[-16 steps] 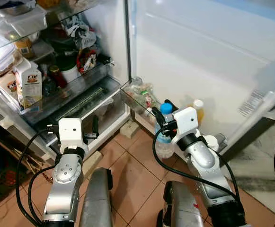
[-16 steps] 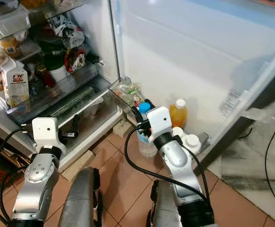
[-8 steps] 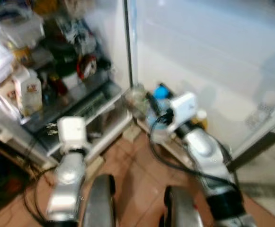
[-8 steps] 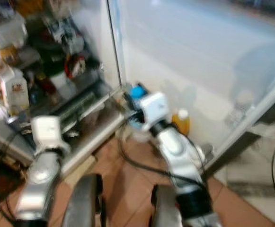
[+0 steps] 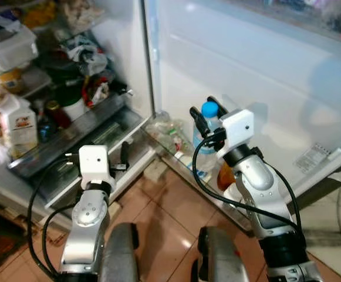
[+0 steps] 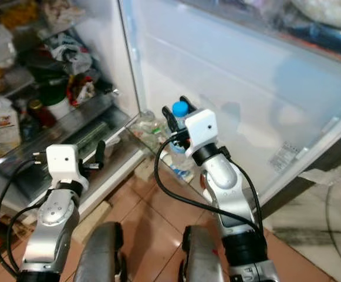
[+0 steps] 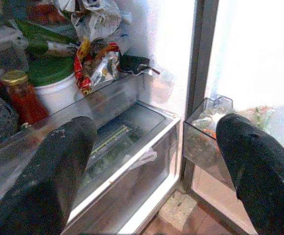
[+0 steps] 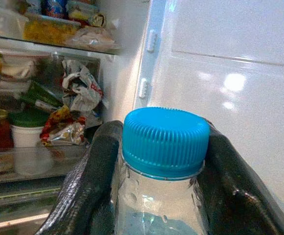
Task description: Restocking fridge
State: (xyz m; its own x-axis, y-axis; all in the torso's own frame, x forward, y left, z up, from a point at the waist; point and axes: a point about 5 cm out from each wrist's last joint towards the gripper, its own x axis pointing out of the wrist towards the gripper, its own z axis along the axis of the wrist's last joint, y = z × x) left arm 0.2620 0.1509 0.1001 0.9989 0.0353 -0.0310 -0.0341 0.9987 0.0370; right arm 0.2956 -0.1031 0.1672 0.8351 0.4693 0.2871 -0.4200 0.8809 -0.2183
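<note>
At the far left the open white fridge shows crowded shelves: a white milk carton with a cow printed on it stands at the front of the lower glass shelf, with a red-filled jar with a gold lid and a white tub with a green lid further in, and a crumpled red and silver snack bag lying beside the tub. Below that shelf sits a clear plastic crisper drawer. The left gripper hovers in front of this drawer, its two black fingers spread wide apart with nothing between them. Moving right, a clear door bin holding small packets hangs at the bottom of the open white fridge door, above the terracotta tiled floor. The right gripper is raised in front of the door's inner face, just beside that bin, its fingers clamped on either side of the neck of a clear plastic water bottle with a blue ribbed cap, which is held upright. An orange bottle shows partly behind the right arm, low by the door.
</note>
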